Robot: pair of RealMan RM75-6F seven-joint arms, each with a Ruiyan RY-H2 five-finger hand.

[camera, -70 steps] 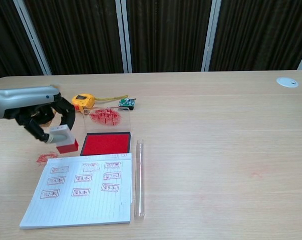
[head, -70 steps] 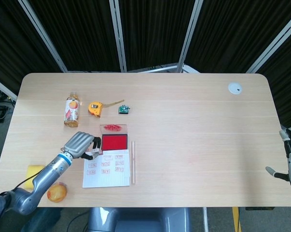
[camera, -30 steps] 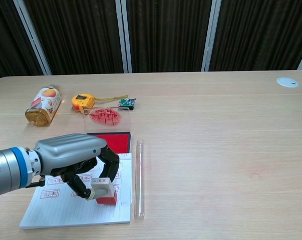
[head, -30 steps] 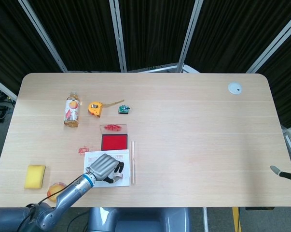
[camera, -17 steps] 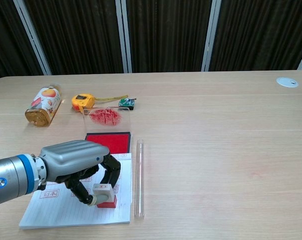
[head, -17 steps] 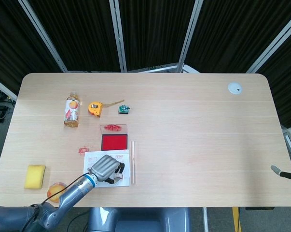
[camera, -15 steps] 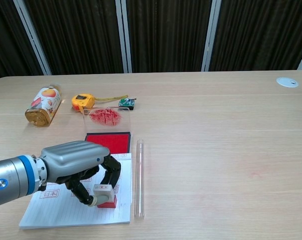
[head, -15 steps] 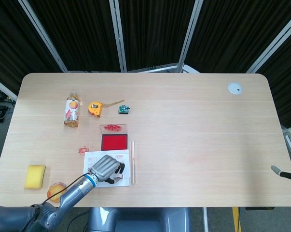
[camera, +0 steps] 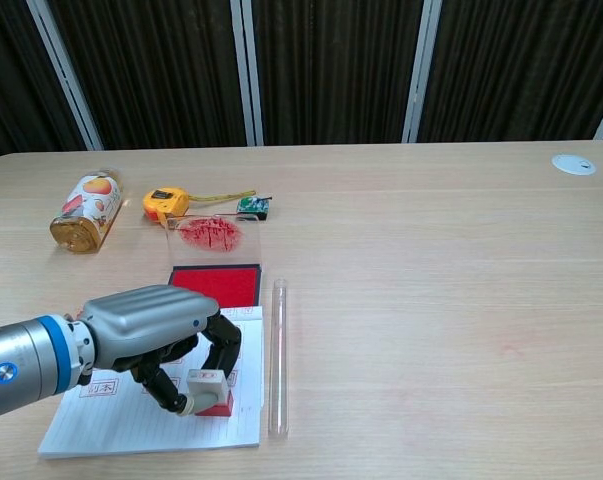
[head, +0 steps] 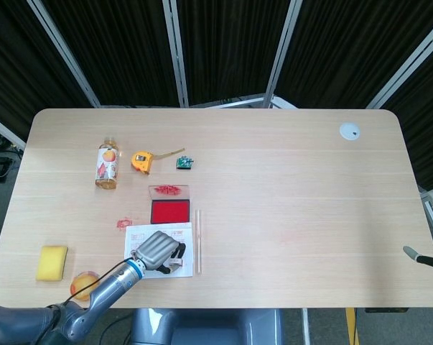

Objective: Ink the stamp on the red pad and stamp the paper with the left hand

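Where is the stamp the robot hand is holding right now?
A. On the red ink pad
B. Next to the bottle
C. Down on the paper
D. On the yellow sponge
C. The left robot hand holds the stamp with its red base down on the paper, nearer the camera than the red pad.

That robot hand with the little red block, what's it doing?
The robot's left hand is holding a stamp and has it set down on a sheet of paper near the front of the table. The paper already has several red stamp marks on it. Just behind the paper sits the red ink pad, and a clear tube lies along the paper's right side. The right hand only peeks in at the table's edge, touching nothing.
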